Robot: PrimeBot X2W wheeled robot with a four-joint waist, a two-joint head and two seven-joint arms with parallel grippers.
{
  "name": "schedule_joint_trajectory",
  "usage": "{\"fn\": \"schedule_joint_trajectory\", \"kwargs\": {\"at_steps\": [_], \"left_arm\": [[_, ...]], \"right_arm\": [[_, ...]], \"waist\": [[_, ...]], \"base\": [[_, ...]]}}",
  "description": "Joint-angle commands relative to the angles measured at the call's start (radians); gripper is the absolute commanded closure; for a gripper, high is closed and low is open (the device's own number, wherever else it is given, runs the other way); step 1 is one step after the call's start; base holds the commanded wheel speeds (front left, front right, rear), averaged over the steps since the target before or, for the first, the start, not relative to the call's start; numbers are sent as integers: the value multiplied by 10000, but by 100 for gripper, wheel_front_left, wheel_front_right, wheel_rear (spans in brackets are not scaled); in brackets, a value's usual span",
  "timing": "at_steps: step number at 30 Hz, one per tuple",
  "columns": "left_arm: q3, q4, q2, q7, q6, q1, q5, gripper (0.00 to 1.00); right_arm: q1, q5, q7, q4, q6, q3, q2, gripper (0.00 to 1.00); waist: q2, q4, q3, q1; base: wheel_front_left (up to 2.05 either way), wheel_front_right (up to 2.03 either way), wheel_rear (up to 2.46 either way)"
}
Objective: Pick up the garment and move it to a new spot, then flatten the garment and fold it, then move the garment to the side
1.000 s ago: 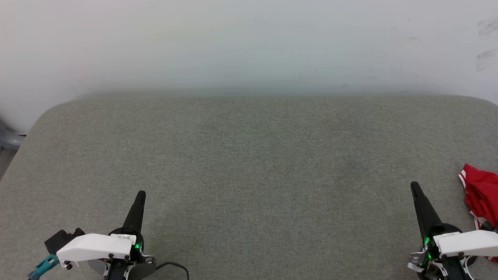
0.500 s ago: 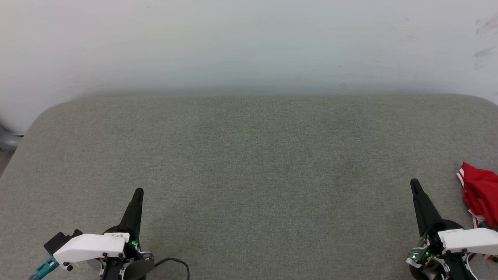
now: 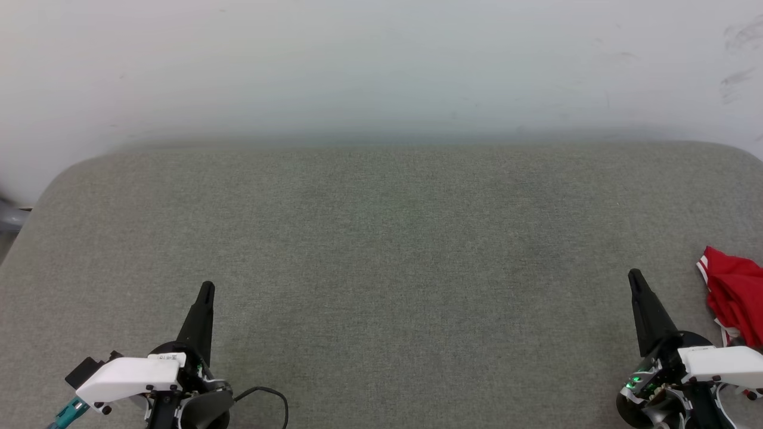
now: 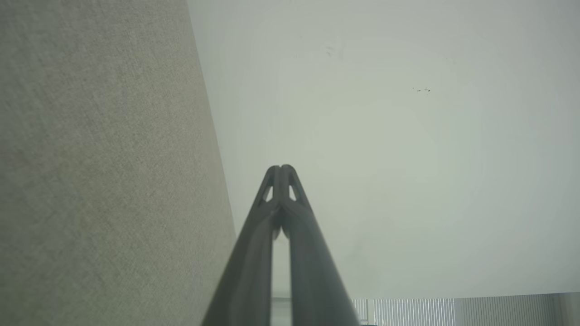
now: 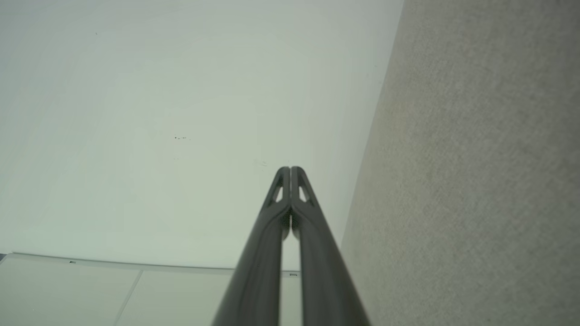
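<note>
My left end effector (image 3: 206,291) is closed, its two dark fingers pressed together at the tips with nothing between them, and it hangs above the grey fabric counter (image 3: 381,238) near the front left corner. My right end effector (image 3: 634,276) is also closed and empty, near the front right corner. The garment (image 3: 737,298) lies bunched in a red heap at the counter's right edge, with a white striped hem showing. It is just beside my right end effector and clear of its fingers. A pale wall (image 3: 381,65) stands behind the counter's far edge.
</note>
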Motion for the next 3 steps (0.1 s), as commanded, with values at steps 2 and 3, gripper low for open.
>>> {"fn": "schedule_joint_trajectory", "kwargs": {"at_steps": [2, 3], "left_arm": [[56, 11, -33, 50, -50, -99, -86, 100], [56, 11, -31, 49, -50, -95, -84, 100]], "right_arm": [[-171, 114, 32, 36, -3, 13, -8, 100], [-162, 114, 34, 36, -3, 13, -8, 100]], "waist": [[0, -3, 1, 0], [0, -3, 1, 0]], "base": [[0, 0, 0], [0, 0, 0]]}}
